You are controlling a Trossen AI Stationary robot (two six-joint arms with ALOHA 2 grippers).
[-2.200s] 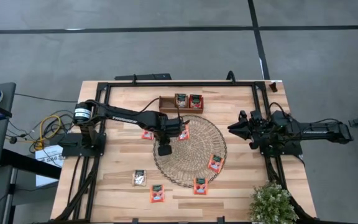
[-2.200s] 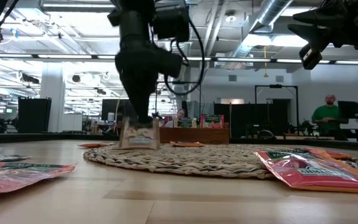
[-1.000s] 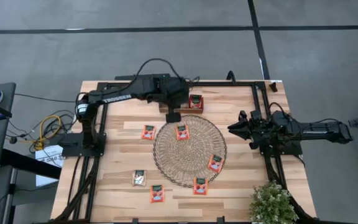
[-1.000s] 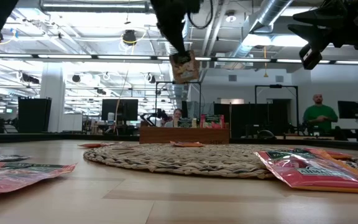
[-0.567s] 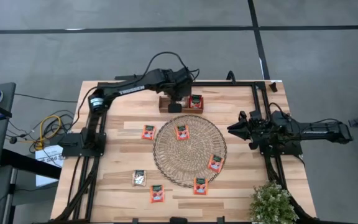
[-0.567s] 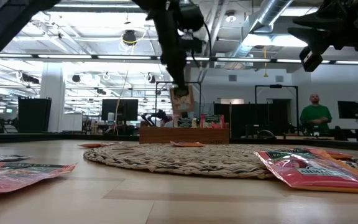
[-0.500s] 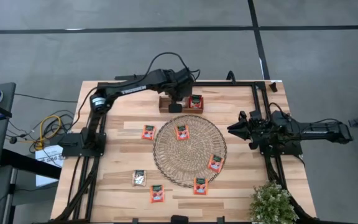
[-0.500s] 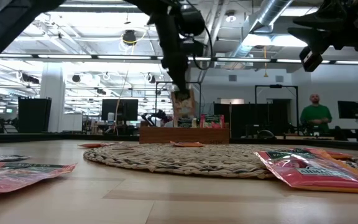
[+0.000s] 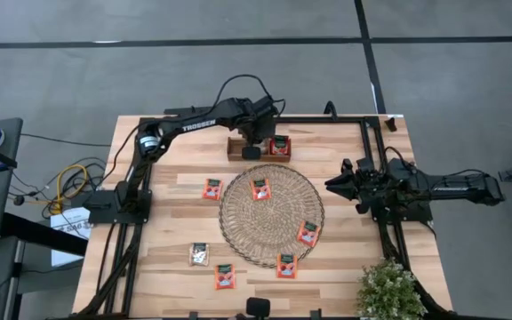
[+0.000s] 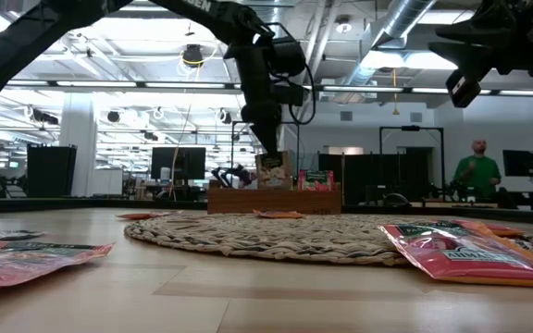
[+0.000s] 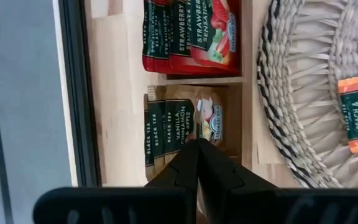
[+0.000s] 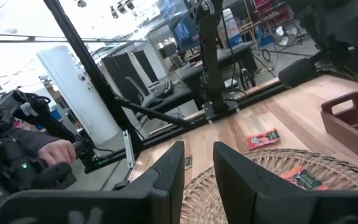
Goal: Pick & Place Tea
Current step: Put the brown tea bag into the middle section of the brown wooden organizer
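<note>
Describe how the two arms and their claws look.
Both arms are black, jointed tubes. The left arm carries white TROSSEN lettering, a silver-ringed joint near its base, and a black cable looping above its wrist. Its left claw has two dark, wedge-shaped fingers. The right arm has faint white lettering; the right claw has two flat dark fingers.

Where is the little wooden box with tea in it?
In the high view, the wooden tray sits at the table's far edge, just beyond the round woven mat, under the left tool.
</note>
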